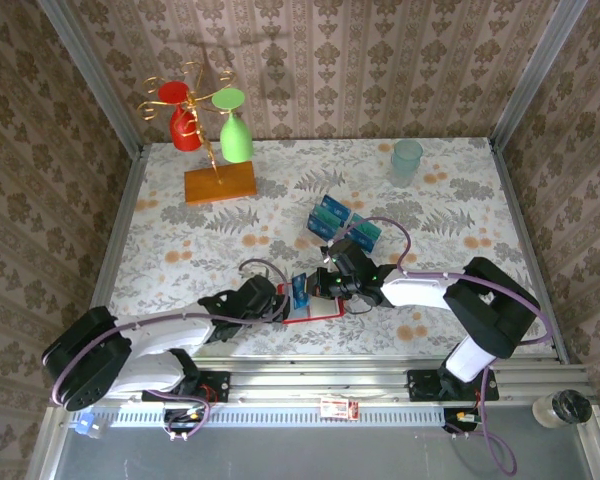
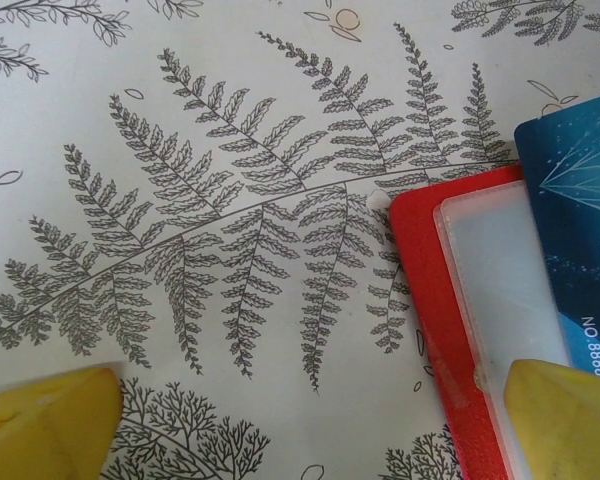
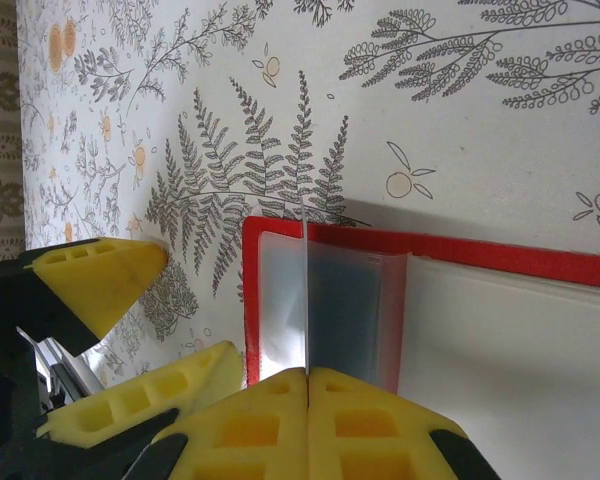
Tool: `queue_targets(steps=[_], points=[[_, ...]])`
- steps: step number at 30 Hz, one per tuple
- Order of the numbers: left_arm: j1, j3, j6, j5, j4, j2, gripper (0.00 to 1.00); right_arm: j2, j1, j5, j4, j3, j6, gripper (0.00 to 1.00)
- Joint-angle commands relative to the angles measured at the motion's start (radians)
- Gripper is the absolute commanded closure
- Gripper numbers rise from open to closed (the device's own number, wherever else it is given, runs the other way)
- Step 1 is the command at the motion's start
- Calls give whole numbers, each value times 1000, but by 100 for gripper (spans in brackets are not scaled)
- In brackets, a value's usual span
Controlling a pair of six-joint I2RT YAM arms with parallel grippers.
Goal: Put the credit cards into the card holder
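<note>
bare tabletop (image 1: 180, 250) lies left of the card holder (image 1: 318, 308); a card rack (image 1: 342, 222) stands just behind.

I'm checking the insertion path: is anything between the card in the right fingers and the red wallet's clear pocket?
Nothing visible. The card, pinched in the right fingers, sits right at the pocket of the wallet; the open left fingers sit off to one side.

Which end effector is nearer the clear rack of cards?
Right. The right end effector is just near-side of the card rack, above the red card holder; the left end effector lies farther, at the holder's left edge.
</note>
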Motion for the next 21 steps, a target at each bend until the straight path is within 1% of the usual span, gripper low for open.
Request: queue_targets(steps=[1, 7, 9, 12, 17, 21], points=[[-12, 8, -18, -19, -12, 35, 0, 14, 8, 9, 14, -10, 11, 100], [-36, 31, -19, -63, -60, 63, 0, 0, 5, -6, 6, 1, 5, 100], [-37, 33, -22, -70, -68, 71, 0, -21, 0, -16, -4, 12, 2, 100], [-40, 33, -26, -77, -71, 74, 0, -77, -8, 10, -50, 25, -15, 100], [-42, 36, -31, -89, -85, 75, 0, -154, -55, 31, -83, -3, -39, 100], [-47, 33, -39, -94, -88, 71, 0, -172, -98, 20, -40, -58, -40, 100]])
